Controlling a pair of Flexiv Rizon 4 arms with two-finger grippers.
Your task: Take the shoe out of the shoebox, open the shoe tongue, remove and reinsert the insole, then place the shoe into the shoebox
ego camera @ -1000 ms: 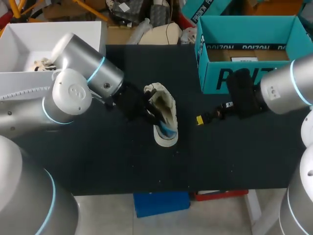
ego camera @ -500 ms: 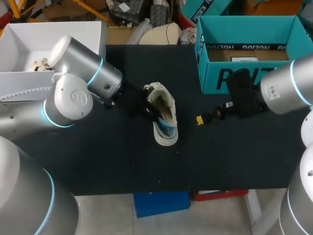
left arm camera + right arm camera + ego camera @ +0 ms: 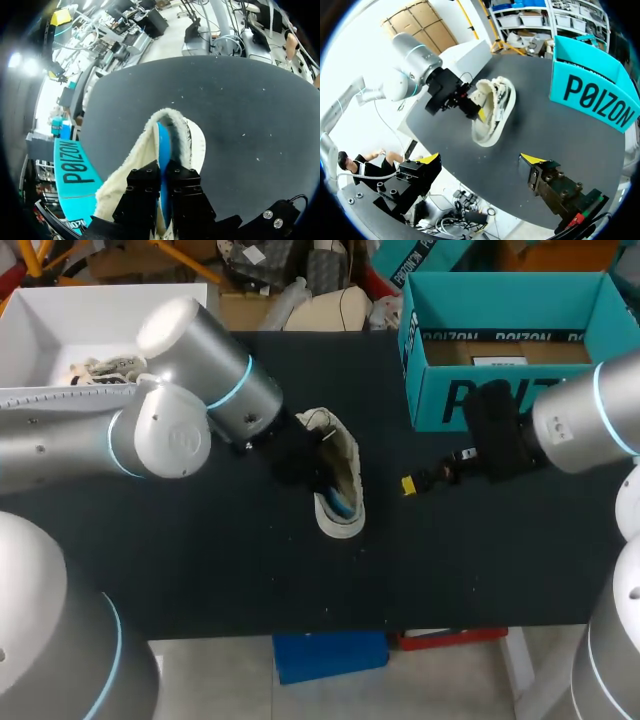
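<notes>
table: black top (image 3: 200, 570), everything here sits on it

left arm: big silver one (image 3: 170, 430), comes in from the left edge and reaches over to the middle of the table

left claw: (image 3: 163, 176) black fingers are shoved down into the shoe's opening. They're pinched close together with the blue insole sandwiched between them, so it's gripping the insole. The yellow tips are buried in the shoe in its own wrist view, but one peeks out at the opening in the right wrist view.

shoe: cream fuzzy thing (image 3: 342, 475), about mid-table and out of the box. It looks upright on its sole with the opening facing up. Honestly can't tell which end is the toe.

insole: bright blue (image 3: 163, 142), standing on edge inside the shoe. It runs from between the left fingers on toward the far end of the shoe.

right claw: (image 3: 481, 160) wide open with nothing in it. It hovers over bare table just right of the shoe and doesn't touch it.

shoebox: teal (image 3: 500, 405), top open, sitting at the table's far right corner, well apart from the shoe

right arm: silver (image 3: 590, 425), comes in from the right edge, right in front of the shoebox
</notes>
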